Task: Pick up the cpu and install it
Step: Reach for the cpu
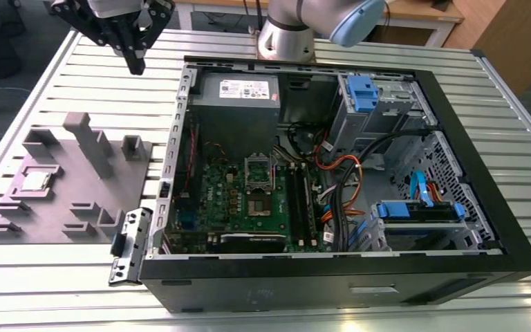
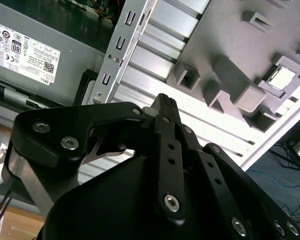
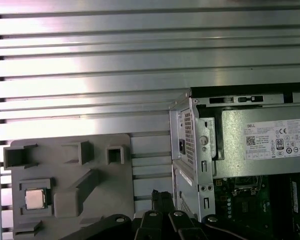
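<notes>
A ribbed silver aluminium table (image 1: 63, 290) carries everything. Nearest in the exterior view stands the black open computer case (image 1: 339, 277), with its green motherboard (image 1: 238, 200) and the shiny metal socket frame (image 1: 259, 169) bare. To the exterior view's left of the case lies a grey moulded plastic fixture tray (image 1: 63, 207). The small square silver-topped cpu (image 1: 35, 180) sits flat in a recess of that tray. Farthest back, the black gripper (image 1: 136, 66) hangs above the table beyond the tray's far edge, its fingers together on nothing. From it, the cpu lies nearer the camera and further to the exterior view's left.
</notes>
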Tool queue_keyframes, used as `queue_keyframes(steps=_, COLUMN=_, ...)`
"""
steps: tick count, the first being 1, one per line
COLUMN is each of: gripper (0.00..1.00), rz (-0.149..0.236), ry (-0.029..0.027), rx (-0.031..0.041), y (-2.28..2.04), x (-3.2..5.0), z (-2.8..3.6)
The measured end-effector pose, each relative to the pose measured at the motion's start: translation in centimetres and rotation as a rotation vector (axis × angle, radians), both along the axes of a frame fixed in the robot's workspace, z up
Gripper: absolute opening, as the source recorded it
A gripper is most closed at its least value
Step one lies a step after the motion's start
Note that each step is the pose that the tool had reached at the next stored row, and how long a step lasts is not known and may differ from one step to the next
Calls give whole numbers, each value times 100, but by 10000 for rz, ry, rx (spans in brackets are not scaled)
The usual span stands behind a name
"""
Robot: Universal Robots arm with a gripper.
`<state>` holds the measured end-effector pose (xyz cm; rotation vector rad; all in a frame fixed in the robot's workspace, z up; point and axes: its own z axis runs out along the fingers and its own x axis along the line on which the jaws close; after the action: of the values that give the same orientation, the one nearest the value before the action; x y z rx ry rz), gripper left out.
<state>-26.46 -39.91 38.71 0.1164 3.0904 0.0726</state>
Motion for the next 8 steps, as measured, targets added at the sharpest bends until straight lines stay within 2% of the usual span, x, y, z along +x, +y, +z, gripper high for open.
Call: queue_keyframes(steps=8, gripper=11, rz=0, ry=-1, rx=0, y=0, x=-43, z=0)
